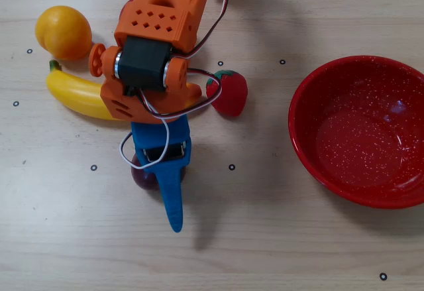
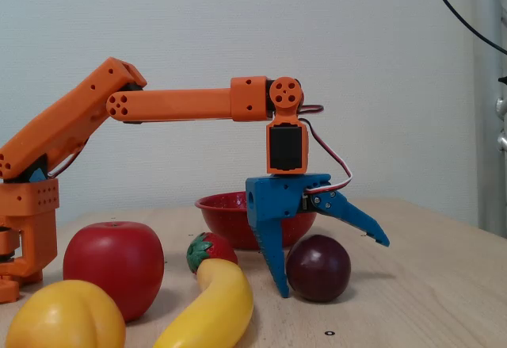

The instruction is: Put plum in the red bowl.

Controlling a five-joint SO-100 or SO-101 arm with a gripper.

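Fingers (image 2: 333,265) spread wide around plum (image 2: 318,268) on table (image 2: 428,284).

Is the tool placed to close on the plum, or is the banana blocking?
Probably yes. The tool is open astride the plum, one finger down beside it, the other raised over it. The banana lies clear beside it.

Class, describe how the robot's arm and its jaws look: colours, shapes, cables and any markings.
The arm is bright orange plastic in boxy links, one showing small perforations from above. Black servo blocks sit at the wrist. The gripper has blue jaws, long and tapering. White, red and black cables loop beside it. No markings visible.
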